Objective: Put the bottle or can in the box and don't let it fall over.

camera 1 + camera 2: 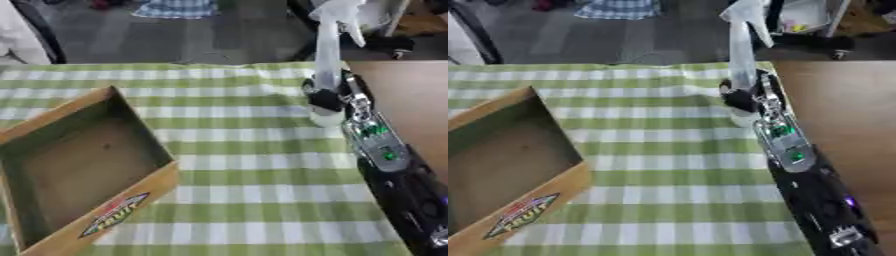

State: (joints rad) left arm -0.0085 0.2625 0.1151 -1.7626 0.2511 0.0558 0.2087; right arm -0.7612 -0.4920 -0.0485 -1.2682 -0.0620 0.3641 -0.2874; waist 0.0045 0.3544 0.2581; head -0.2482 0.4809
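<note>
The box (pixel 79 170) sits on the tablecloth (pixel 254 165), well left of the bottle (pixel 328 60); my right hand (pixel 325 100) is at the bottle's base.

- The right arm (pixel 811 195) is mostly black, a long slim forearm.
- Beside the brown tabletop (pixel 850 115), its wrist section is silver-grey, with small green lights glowing on the casing.
- A small purple light shows on the black part, nearer the elbow.
- The right hand (pixel 325 100) is black, with silver metal parts along it.

Pale spray bottle (pixel 330 55) upright; cardboard box (pixel 131 195) (open) well apart
</note>
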